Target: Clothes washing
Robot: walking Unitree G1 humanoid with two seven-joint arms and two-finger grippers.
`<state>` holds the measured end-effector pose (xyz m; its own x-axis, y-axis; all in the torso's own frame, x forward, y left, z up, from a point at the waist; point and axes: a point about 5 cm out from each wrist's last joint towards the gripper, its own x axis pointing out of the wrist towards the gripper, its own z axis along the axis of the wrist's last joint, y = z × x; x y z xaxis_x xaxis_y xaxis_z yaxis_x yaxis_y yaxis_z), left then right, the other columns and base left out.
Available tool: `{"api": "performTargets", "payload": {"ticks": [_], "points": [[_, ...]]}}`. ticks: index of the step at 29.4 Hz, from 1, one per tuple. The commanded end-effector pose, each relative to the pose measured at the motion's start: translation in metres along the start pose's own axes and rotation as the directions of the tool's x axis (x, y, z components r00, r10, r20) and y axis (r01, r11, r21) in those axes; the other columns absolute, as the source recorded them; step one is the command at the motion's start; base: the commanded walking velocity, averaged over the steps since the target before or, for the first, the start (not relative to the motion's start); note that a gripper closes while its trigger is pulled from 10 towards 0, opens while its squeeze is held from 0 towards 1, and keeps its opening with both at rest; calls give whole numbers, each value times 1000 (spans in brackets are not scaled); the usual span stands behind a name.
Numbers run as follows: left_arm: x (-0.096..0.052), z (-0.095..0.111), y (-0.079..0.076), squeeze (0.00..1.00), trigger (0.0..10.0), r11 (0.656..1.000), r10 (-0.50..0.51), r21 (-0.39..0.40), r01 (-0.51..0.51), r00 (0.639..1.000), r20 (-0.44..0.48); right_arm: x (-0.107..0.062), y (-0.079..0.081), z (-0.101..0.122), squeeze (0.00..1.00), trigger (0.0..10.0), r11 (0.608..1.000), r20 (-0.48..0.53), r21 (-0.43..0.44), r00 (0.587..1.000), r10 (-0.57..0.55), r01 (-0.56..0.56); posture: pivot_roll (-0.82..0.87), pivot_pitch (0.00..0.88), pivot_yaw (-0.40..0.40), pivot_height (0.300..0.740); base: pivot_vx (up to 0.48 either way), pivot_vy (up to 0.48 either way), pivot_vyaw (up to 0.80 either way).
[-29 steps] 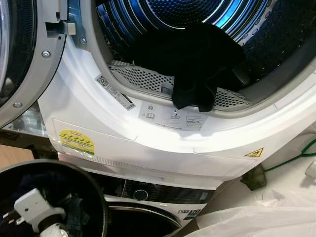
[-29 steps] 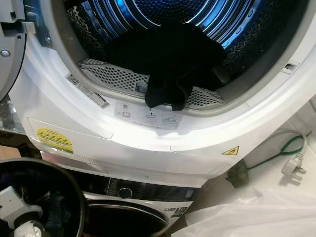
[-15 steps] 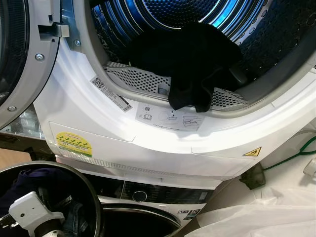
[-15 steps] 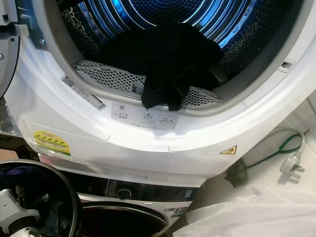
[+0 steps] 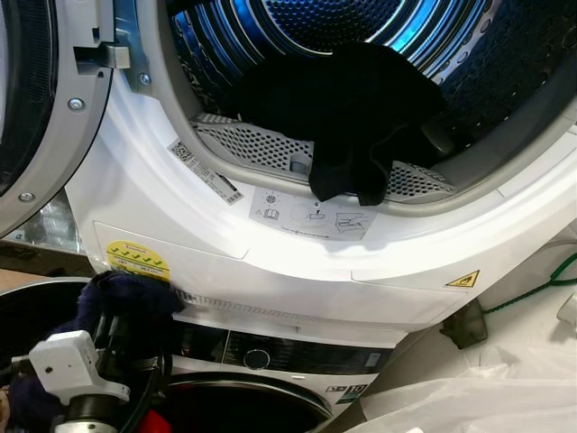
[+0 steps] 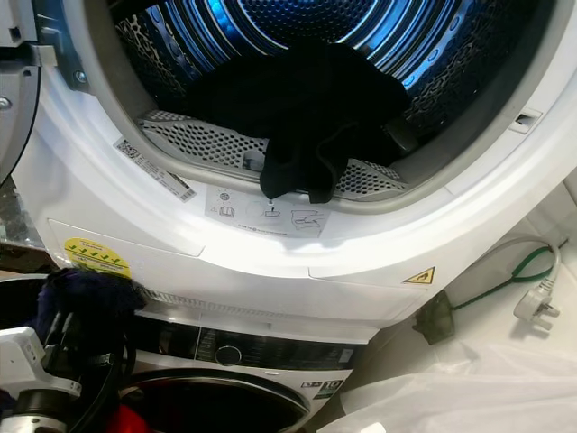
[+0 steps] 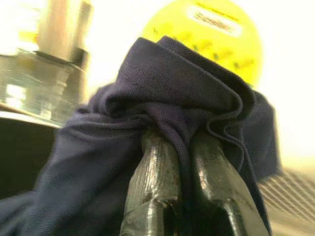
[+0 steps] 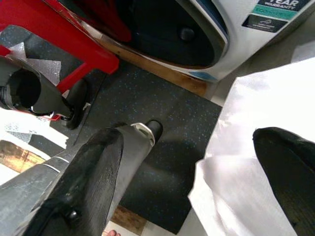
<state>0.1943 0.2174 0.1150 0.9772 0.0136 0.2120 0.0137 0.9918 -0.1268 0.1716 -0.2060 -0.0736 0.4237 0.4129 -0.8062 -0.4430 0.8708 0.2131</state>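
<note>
Stacked white dryer (image 5: 297, 262) with open drum; black garment (image 5: 361, 117) draped over its rim. Navy garment (image 7: 147, 123) is pinched by left hand (image 7: 184, 147) beside yellow sticker (image 5: 138, 260). Right hand (image 8: 197, 182) is spread above floor.

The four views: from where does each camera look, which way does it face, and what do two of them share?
Left eye view: on the head, looking down at the open dryer drum with black clothes; the left gripper lifts a navy garment.
Right eye view: beside it, same scene.
Left wrist view: along the fingers shut on the navy garment, facing the yellow sticker.
Right wrist view: down along open fingers at a dark floor mat.
Shared: the sticker and garment.
</note>
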Motion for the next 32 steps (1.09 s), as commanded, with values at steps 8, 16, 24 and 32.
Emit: {"api": "performTargets", "payload": {"ticks": [8,16,24,32], "points": [[3,37,-23,0,0,893,-418,-186,411,908,1,3,1,2,0,10000,1000,2,19,1000,-18,18,110,0,-211,740,0,0,0],[-30,44,-44,0,0,519,-850,-281,807,452,-272,7,6,1,0,10000,999,-2,36,1000,-16,16,124,0,-192,740,0,0,0],[-25,90,-58,0,0,188,-974,-323,928,133,-184,12,11,6,0,10000,998,21,69,1000,-15,14,135,0,-162,740,0,0,0],[29,125,-81,0,0,14,-1000,-176,984,16,11,18,21,2,0,10000,995,10,99,1000,-20,19,153,0,-131,740,0,0,0]]}}
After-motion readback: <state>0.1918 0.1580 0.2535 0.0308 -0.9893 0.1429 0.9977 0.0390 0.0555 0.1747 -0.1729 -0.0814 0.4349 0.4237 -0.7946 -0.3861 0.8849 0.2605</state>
